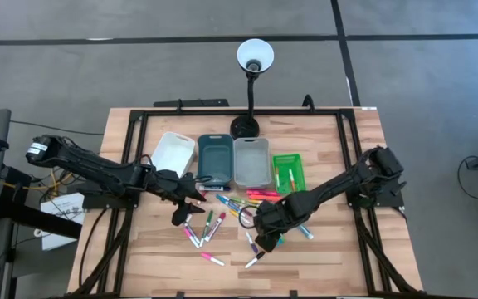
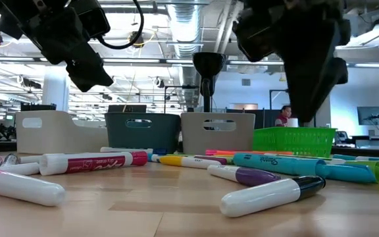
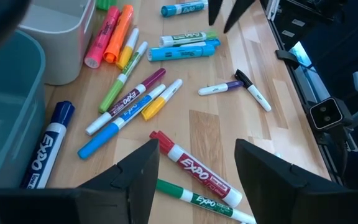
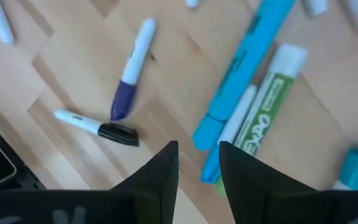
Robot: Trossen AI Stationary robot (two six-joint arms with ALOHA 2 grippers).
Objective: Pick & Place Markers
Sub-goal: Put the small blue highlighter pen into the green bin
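High view: we log the markers [image 1: 222, 218] scattered at lower centre, left gripper [image 1: 191, 204] and right gripper [image 1: 262, 234] over them. Wrist views — left fingers [image 3: 135, 174] apart, right fingers [image 4: 163, 168] slightly apart, both empty.

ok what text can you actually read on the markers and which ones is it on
"EXPO": red-capped marker, left wrist view.
"EXPO": blue-capped marker beside the teal bin.
"EXPO": green-capped marker, smaller print.
"Sharpie": teal marker, low view.
Print on the pink-capped marker: too blurred to read.
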